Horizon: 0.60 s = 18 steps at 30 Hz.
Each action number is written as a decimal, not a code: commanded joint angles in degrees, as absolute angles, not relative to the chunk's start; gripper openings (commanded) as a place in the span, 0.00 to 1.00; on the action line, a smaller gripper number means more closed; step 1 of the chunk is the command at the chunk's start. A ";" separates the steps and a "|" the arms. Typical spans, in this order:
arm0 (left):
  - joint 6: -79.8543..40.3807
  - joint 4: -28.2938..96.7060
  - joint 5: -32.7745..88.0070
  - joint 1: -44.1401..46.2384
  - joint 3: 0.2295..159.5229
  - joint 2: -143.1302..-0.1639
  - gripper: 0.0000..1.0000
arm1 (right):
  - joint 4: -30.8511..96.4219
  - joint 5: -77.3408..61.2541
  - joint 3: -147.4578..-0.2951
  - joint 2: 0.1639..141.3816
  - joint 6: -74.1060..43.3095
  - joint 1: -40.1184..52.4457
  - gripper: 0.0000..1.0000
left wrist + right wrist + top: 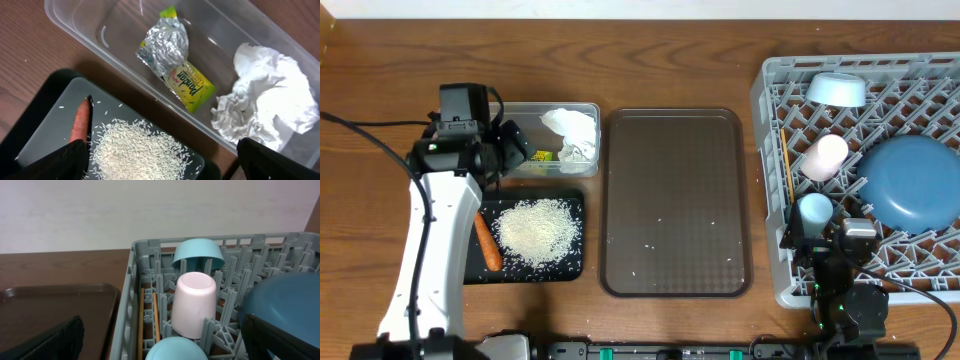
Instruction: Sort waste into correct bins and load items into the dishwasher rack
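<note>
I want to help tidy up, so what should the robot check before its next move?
1. Foil wrapper and crumpled paper in the clear tub: ok.
2. Carrot and rice in the black tray: ok.
3. Plate, pink cup, light blue cup, bowl and chopsticks in the rack: ok.
4. Brown tray clean: not ok, a few grains lie on it.
5. Left gripper and right gripper open and empty: ok.

Bright, even lighting; sharp frames, soft shadows, mild glare.

Tub [532, 125] behind shallow tray [570, 266] at left, serving tray [675, 200] centre, rack [769, 230] at right.
</note>
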State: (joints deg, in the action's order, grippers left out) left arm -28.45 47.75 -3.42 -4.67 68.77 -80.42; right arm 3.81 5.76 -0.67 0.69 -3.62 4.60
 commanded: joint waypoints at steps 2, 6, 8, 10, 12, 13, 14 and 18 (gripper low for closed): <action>-28.10 47.90 -4.56 -3.77 68.58 -70.32 0.98 | 3.75 5.32 -0.32 0.30 -2.90 2.96 0.99; -28.08 47.90 -4.56 -0.05 68.58 -59.64 0.98 | 3.75 5.32 -0.32 0.30 -2.90 2.96 0.99; -28.08 47.90 -4.56 3.31 68.58 -53.78 0.98 | 3.75 5.32 -0.32 0.30 -2.90 2.96 0.99; -28.05 47.37 -6.28 6.92 68.58 -47.94 0.98 | 3.75 5.32 -0.32 0.30 -2.90 2.96 0.99; -28.05 47.51 -7.55 9.32 68.58 -42.85 0.98 | 3.75 5.32 -0.32 0.30 -2.90 2.96 0.99; -28.05 47.53 -7.60 10.09 68.51 -40.45 0.98 | 3.75 5.32 -0.32 0.30 -2.90 2.96 0.99; -28.08 47.97 -7.57 10.79 68.42 -37.74 0.98 | 3.75 5.32 -0.32 0.30 -2.90 2.96 0.99; -28.10 52.86 -7.55 11.49 66.61 -28.42 0.98 | 3.75 5.32 -0.32 0.30 -2.90 2.96 0.99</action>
